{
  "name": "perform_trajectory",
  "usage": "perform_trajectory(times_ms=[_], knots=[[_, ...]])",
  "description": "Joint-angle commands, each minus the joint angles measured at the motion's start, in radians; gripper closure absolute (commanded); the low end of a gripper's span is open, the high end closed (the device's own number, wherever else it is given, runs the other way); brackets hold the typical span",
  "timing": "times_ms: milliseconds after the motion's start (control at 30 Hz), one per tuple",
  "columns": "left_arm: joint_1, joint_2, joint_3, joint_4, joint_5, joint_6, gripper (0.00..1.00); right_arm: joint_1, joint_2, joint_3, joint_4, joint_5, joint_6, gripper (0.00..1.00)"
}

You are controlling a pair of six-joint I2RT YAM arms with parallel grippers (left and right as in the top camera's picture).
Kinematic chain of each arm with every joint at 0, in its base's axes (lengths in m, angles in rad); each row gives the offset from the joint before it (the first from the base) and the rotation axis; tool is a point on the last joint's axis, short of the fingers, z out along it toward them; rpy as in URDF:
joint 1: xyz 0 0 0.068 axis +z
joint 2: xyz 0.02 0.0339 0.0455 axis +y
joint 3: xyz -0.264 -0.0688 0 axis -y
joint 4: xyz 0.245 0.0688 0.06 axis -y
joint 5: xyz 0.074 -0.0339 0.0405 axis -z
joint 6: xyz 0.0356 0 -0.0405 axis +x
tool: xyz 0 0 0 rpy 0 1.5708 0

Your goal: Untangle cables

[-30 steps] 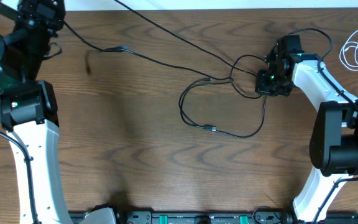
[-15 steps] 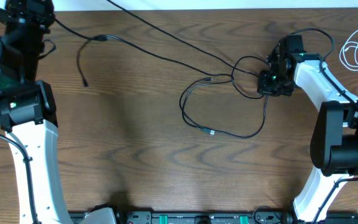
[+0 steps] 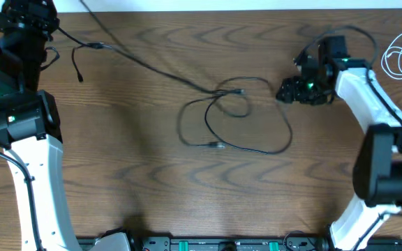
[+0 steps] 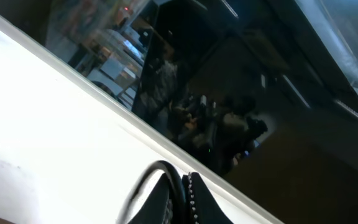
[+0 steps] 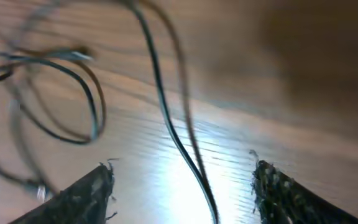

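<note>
The black cable (image 3: 237, 113) lies in loose loops mid-table, with one strand running up-left toward my left arm and off the top edge. The left gripper (image 4: 186, 186) is raised at the far left corner and shut on the black cable (image 4: 174, 175), which is pinched between its fingers. To the right of the loops, my right gripper (image 3: 289, 82) hangs open just above the wood. In the right wrist view the black cable (image 5: 160, 106) runs loose between the spread fingers (image 5: 278, 190). The white cable (image 3: 400, 56) lies coiled by itself at the far right edge.
A loose end of the black cable (image 3: 77, 72) dangles near the left arm (image 3: 19, 118). The right arm (image 3: 372, 118) stands along the right side. A black rail (image 3: 208, 244) runs along the table's front edge.
My right gripper has opened and let the black cable go. The left gripper has drawn the cable left, and the loops have slid left and away from the right gripper.
</note>
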Motion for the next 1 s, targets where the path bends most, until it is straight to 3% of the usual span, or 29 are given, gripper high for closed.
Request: perform_trajectory(times_ms=[0, 133, 433, 733, 967], knots=[[-0.004, -0.020, 0.039, 0.009, 0.043, 0.024, 0.93, 0.020, -0.152, 0.006, 0.024, -0.142, -0.164, 0.27], [-0.021, -0.020, 0.039, 0.005, 0.043, 0.025, 0.93, 0.085, -0.199, 0.006, 0.080, -0.159, -0.197, 0.15], [-0.030, -0.020, 0.039, -0.011, 0.044, 0.024, 0.93, 0.280, -0.098, 0.005, 0.269, -0.166, -0.200, 0.07], [-0.030, -0.020, 0.039, -0.047, 0.044, 0.024, 0.93, 0.381, 0.055, 0.005, 0.432, -0.192, -0.273, 0.09], [-0.030, -0.020, 0.039, -0.060, 0.044, 0.024, 0.93, 0.413, 0.083, 0.005, 0.411, -0.223, -0.380, 0.14]])
